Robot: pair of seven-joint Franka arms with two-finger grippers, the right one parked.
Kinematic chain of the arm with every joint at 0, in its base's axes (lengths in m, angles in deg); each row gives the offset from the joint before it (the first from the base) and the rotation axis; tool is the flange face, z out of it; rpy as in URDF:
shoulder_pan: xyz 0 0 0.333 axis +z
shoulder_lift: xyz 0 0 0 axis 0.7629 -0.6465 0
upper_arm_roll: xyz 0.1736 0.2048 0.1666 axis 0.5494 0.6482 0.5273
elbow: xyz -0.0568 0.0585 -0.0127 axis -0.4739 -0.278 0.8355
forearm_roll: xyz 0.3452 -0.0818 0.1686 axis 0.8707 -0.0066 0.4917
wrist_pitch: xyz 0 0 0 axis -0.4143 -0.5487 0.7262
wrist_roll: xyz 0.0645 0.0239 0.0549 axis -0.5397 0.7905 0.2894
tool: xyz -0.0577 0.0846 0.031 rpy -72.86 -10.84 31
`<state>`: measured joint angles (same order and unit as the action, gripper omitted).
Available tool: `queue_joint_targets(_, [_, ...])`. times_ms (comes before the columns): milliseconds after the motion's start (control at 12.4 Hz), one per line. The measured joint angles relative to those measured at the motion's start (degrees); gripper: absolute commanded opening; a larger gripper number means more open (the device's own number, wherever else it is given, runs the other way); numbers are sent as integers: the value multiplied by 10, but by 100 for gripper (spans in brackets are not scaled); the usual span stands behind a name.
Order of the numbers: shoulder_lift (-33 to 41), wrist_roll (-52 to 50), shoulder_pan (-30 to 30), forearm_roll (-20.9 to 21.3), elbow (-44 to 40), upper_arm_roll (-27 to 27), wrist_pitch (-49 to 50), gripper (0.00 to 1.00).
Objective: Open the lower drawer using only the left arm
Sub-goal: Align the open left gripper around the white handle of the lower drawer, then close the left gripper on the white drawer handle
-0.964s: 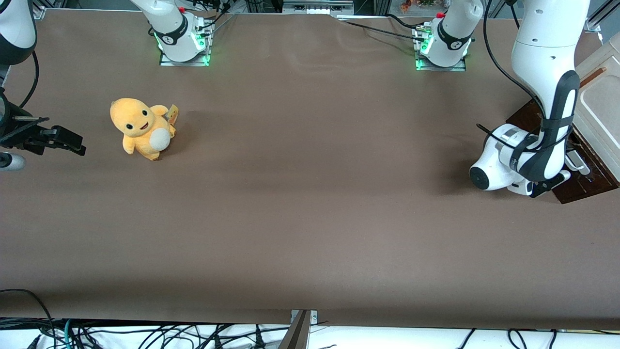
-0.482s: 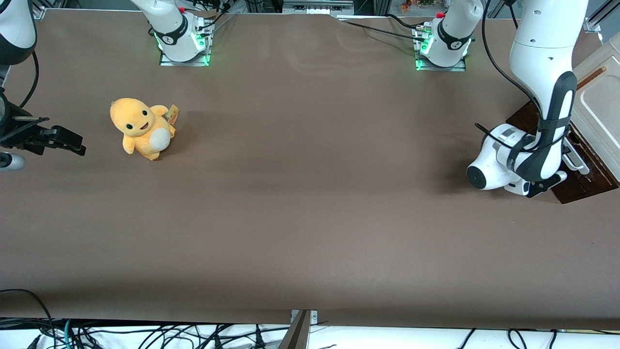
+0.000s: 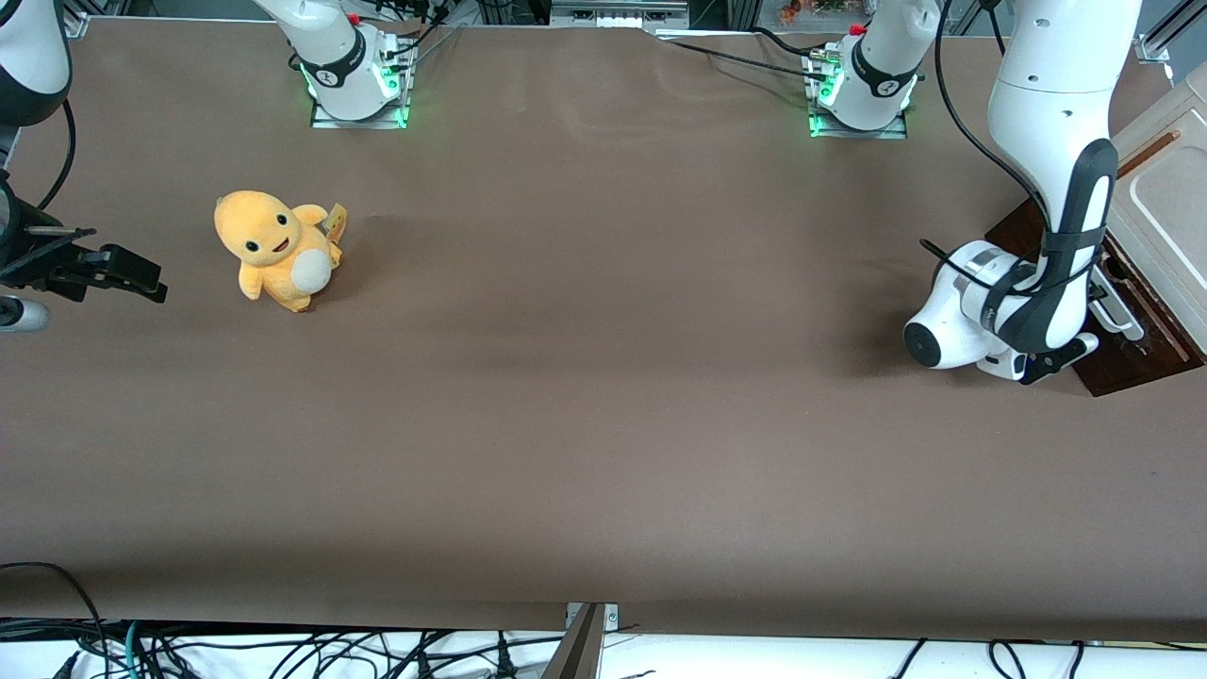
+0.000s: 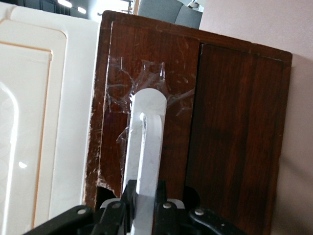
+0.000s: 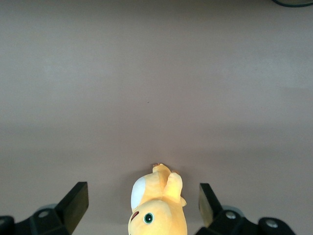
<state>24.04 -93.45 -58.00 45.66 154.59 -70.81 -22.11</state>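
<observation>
Gripper (image 4: pixel 145 203) of the left arm (image 3: pixel 1047 179) clamps the white bar handle (image 4: pixel 145 147) of the lower drawer (image 4: pixel 161 107), beside a cream cabinet (image 3: pixel 1165 203).

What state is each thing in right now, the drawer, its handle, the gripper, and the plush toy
lower drawer: dark wooden front showing, pulled a little out from the cream cabinet.
white bar handle: clamped between the gripper's fingers.
gripper: at the drawer front, shut on the handle.
left arm: bent down over the cabinet at the working arm's end of the table.
yellow plush toy: lying on the table toward the parked arm's end, untouched.
</observation>
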Motion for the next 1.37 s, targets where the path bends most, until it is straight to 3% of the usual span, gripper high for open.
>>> queue_joint_targets(1366, [1, 6, -7, -36, -29, -28, 14, 0])
